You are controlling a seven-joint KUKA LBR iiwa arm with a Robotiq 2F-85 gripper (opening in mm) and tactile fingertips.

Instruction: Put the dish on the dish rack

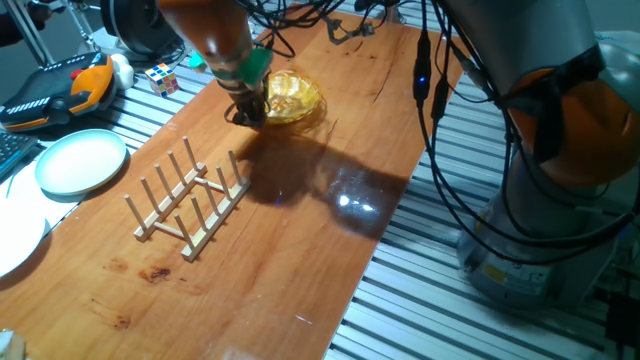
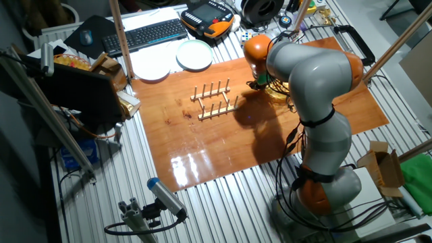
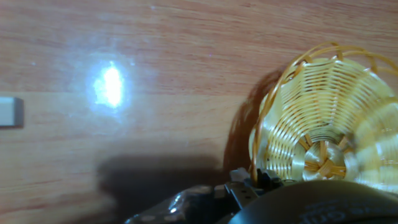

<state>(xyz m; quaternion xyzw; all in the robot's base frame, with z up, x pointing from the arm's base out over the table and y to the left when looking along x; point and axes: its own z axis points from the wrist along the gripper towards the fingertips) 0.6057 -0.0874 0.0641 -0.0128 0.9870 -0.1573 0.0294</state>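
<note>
The dish point(image 1: 292, 97) is amber-yellow, ribbed and woven-looking, and lies at the far end of the wooden table; it also shows as the dish point(image 2: 279, 90) partly behind the arm. In the hand view the dish point(image 3: 323, 124) fills the right side, its left rim running down to the dark fingers point(image 3: 249, 183). My gripper point(image 1: 250, 108) points down at that left rim and appears shut on it. The dish rack point(image 1: 190, 200), light wood with upright pegs, stands apart to the left and nearer the front, seen too as the dish rack point(image 2: 214, 101).
A pale plate point(image 1: 82, 162) and a second white plate point(image 1: 15, 235) lie left of the table on the slatted bench. A colour cube point(image 1: 162, 78) and an orange-black pendant point(image 1: 60, 90) sit behind them. The pale end of the dish rack's rail rests on the wood. Cables hang over the table's far end.
</note>
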